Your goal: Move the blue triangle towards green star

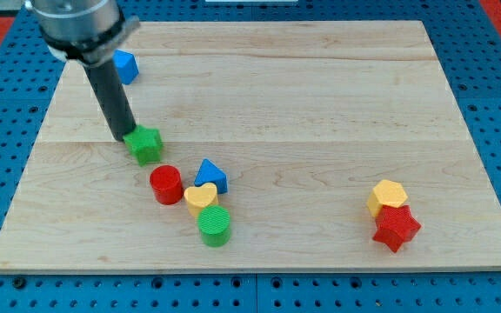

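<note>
The blue triangle (211, 175) lies left of the board's centre, toward the view's bottom, touching a yellow heart (200, 197). The green star (146, 143) lies up and to the left of it, about a block's width away. My tip (123, 136) is at the end of the dark rod, right at the green star's upper left edge. It is well apart from the blue triangle.
A red cylinder (165, 183) sits between the star and the triangle, slightly below. A green cylinder (215, 225) lies under the yellow heart. A blue block (126, 66) is at the top left. A yellow hexagon (388, 196) and a red star (396, 228) sit at the lower right.
</note>
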Available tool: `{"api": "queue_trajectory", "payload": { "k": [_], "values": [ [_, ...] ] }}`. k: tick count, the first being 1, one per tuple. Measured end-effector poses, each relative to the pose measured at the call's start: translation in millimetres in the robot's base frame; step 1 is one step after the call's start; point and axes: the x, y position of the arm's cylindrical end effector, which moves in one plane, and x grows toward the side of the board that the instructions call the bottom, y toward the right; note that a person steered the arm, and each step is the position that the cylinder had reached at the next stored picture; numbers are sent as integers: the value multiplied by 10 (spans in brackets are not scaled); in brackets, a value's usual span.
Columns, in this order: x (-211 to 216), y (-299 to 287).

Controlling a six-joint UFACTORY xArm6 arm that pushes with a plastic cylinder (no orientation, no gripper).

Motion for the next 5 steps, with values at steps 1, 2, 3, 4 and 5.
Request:
{"api": "queue_trajectory", "payload": {
  "k": [1, 2, 3, 4, 5],
  "values": [
    [141, 282],
    [-283, -217],
    [-477, -888],
    [-745, -1217],
    [-1331, -1204]
  ]
}}
